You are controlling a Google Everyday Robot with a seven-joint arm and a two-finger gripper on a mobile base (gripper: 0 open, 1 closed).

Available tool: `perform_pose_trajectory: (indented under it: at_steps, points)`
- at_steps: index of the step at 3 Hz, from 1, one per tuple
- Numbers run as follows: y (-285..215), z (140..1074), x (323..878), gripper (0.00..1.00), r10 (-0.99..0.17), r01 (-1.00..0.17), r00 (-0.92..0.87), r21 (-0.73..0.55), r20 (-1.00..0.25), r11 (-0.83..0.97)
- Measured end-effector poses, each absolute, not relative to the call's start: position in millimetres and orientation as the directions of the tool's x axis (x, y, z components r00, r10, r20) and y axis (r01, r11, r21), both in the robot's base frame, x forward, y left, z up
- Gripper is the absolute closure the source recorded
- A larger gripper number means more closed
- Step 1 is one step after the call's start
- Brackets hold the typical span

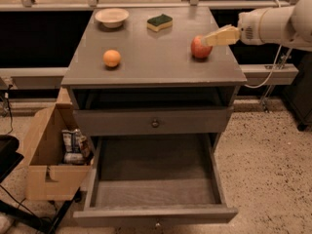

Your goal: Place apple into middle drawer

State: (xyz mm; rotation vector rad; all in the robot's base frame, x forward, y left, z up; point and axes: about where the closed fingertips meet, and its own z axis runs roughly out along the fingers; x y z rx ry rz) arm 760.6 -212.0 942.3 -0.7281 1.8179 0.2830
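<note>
The red apple [199, 49] stands on the right side of the grey cabinet top [151, 52]. My gripper [210, 39], cream-coloured on a white arm, reaches in from the right and its tip sits at the apple's upper right side, overlapping it in view. The middle drawer [155, 172] is pulled out wide open at the bottom front of the cabinet. Its dark grey floor is bare and its small knob [157, 223] shows at the front edge.
An orange fruit [111, 58] lies on the left of the cabinet top. A pale bowl [111, 17] and a green-and-yellow sponge [160, 22] are at the back. The upper knobbed drawer front [155, 123] is shut. A cardboard box [44, 155] stands left of the cabinet.
</note>
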Motion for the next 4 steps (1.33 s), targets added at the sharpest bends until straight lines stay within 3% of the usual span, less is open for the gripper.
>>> perform_pose_trajectory:
  at_steps: [2, 4]
  points:
    - [-156, 884, 815, 0.0, -0.273, -0.608, -0.279, -0.05, -0.921, 0.792]
    - [-125, 825, 822, 0.44, -0.315, -0.635, -0.346, -0.026, -0.884, 0.772]
